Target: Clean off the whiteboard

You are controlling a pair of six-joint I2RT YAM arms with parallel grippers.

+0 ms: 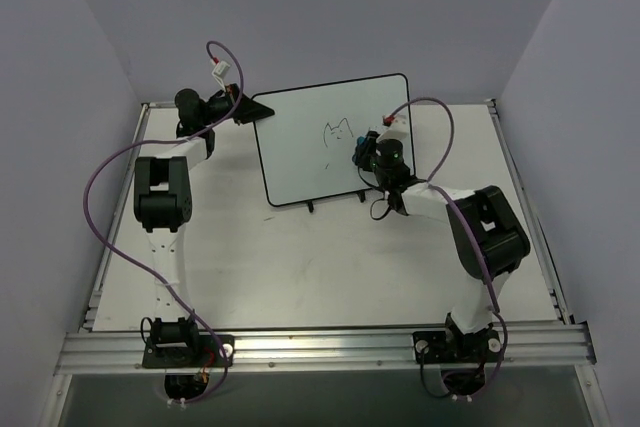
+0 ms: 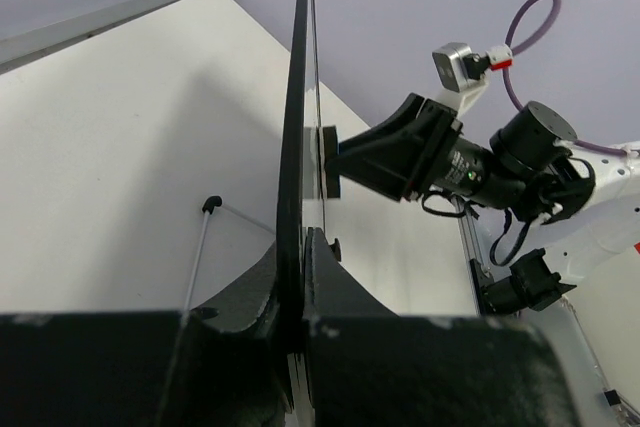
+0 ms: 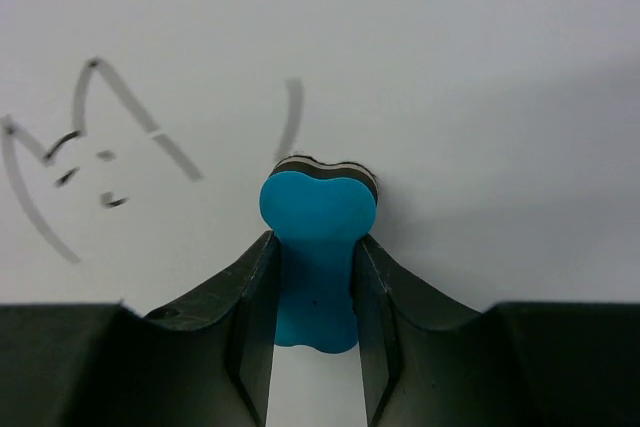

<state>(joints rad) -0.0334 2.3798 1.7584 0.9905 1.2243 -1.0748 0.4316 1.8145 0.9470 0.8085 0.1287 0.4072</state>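
My right gripper (image 3: 315,257) is clamped on the blue eraser (image 3: 318,202), whose felt edge presses against the whiteboard (image 3: 460,67) just right of the black marker scribble (image 3: 80,147). My left gripper (image 2: 297,267) pinches the whiteboard's edge near its upper left corner. The whiteboard stands propped nearly upright on the table (image 1: 300,267).

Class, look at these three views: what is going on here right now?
Two robot arms are working on a whiteboard that stands on the table. The left gripper is clamped on the board's left edge, steadying it. The right gripper holds a blue eraser, its felt end against the board face just right of the marker drawing. The drawing is not yet wiped off.
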